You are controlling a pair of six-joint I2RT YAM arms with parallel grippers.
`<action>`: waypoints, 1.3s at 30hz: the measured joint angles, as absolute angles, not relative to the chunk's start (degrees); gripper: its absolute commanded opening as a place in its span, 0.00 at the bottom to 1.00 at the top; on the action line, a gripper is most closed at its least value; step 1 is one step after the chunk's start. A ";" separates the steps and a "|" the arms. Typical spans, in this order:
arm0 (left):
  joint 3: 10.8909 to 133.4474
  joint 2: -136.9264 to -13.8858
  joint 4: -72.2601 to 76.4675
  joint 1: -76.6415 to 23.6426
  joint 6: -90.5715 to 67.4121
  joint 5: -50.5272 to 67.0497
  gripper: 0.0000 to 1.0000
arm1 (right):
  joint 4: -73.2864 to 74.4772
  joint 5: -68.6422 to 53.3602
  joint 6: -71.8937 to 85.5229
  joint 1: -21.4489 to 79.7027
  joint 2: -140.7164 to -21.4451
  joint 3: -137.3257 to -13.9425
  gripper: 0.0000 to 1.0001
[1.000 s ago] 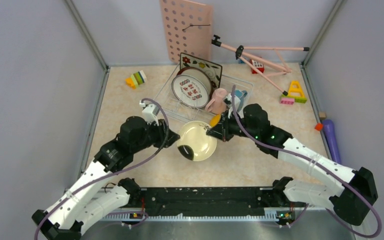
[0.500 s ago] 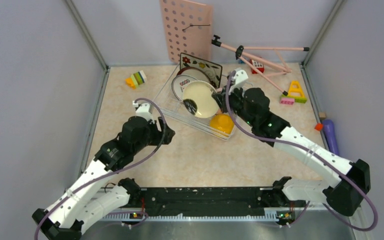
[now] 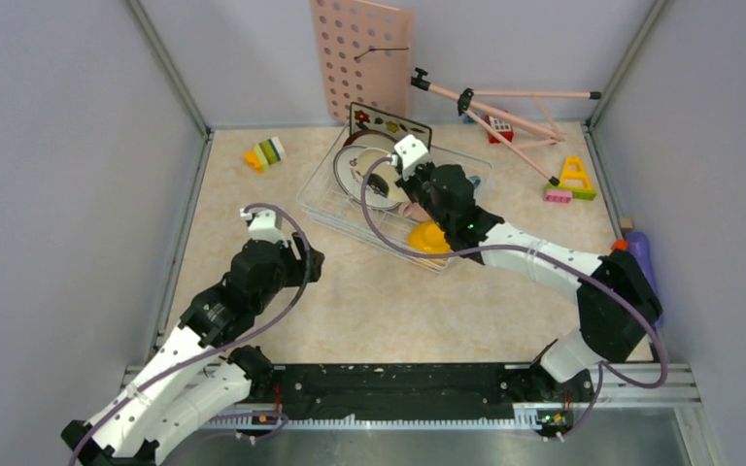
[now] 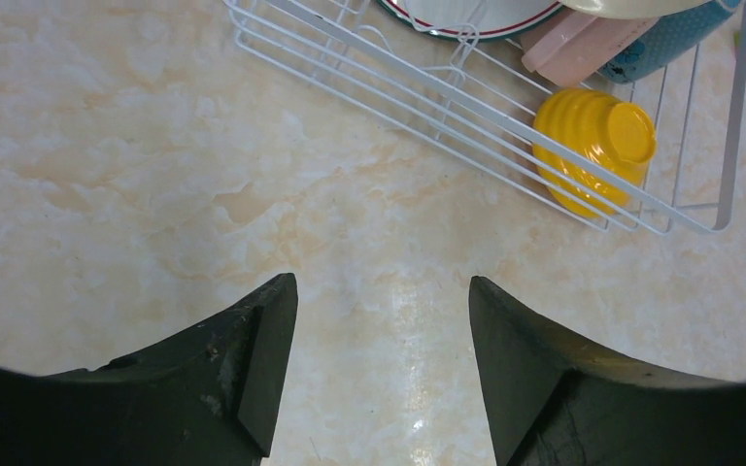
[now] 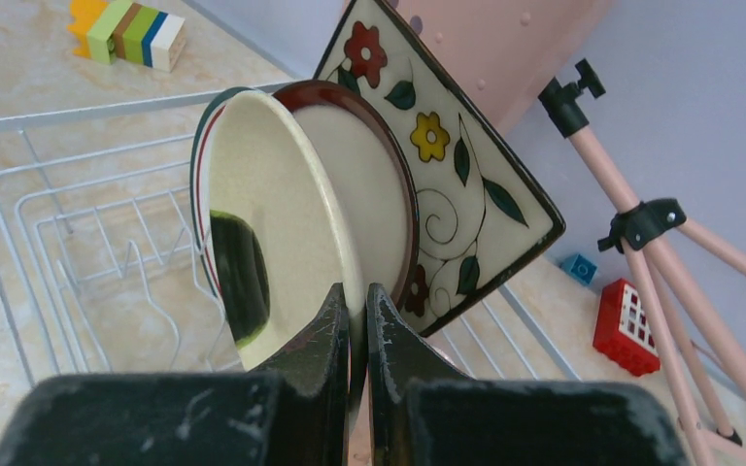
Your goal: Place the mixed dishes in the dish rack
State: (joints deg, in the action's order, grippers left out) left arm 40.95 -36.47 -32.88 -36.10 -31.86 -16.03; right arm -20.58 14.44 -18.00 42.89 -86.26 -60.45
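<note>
The dish rack [image 3: 322, 189] lies at the back centre of the table. My right gripper [image 5: 357, 296] is shut on the rim of the cream plate with a black blotch [image 5: 272, 223], which is still in the air over the rack beside a dark-red-rimmed plate [image 5: 369, 184] and a square flowered plate [image 5: 447, 165]. An orange-yellow bowl [image 4: 593, 146] lies in the rack's near corner, next to a pink cup [image 4: 568, 53] and a blue cup [image 4: 670, 39]. My left gripper [image 4: 381, 291] hangs open over bare table, short of the rack [image 4: 427, 97], with nothing between its fingers.
A pink pegboard [image 3: 359, 58] leans on the back wall, with a pink tripod [image 3: 505, 102] lying to its right. Toy blocks [image 3: 265, 152] sit at the back left, more blocks [image 3: 571, 180] at the right. A purple object [image 3: 641, 262] lies by the right wall.
My right arm carried the cream plate from over the table to above the rack and holds it beside the other plates. My left gripper let go, opened and drew back to the left.
</note>
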 measured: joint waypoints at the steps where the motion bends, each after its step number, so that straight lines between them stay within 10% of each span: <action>1: 40.69 -36.45 -32.47 -36.10 -32.01 -16.53 0.70 | -22.04 14.09 -19.00 42.89 -86.98 -60.45 0.00; 26: 35.83 -32.80 -28.23 -36.10 -34.85 -23.68 0.66 | -36.49 8.67 -27.22 43.51 -102.32 -62.35 0.01; 32: 35.77 -33.52 -27.99 -36.10 -34.83 -23.66 0.66 | -38.30 9.13 -25.96 44.01 -104.79 -62.35 0.57; 39: 34.76 -33.65 -26.61 -36.10 -34.83 -22.55 0.70 | -34.70 9.34 -23.31 44.21 -104.25 -63.20 0.68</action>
